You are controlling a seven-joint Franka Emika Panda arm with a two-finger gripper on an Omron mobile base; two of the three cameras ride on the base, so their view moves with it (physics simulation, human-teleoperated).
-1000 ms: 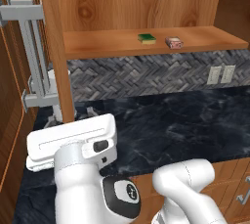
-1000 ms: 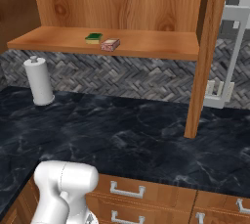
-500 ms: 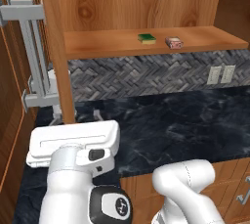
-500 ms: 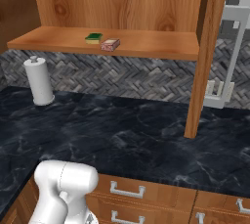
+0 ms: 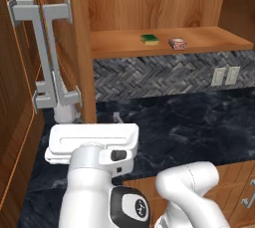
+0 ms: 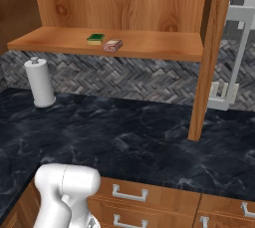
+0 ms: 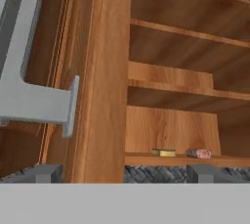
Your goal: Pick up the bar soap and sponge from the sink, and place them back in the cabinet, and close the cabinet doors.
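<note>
Item, cabinet shelf [image 5: 209,40], upper centre of left base view: sponge [image 5: 149,39] and bar soap [image 5: 176,43] were recorded side by side, slightly apart, unchanged over the last second. Pincer [image 7: 124,173], at the bottom of the hand view, was held wide open and empty. The arm's head had been drawn lower and rightward beside the open door's handle [image 5: 52,57]; placing was judged complete, door closing outstanding.

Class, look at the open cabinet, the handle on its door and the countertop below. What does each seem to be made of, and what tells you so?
Cabinet: looks like warm brown wood, satin finish; grain lines and a knot show.
Door handle: probably matte grey metal; flat, even colour, square brackets.
Countertop: seemingly polished black marble or similar stone; pale veins run through it.
</note>
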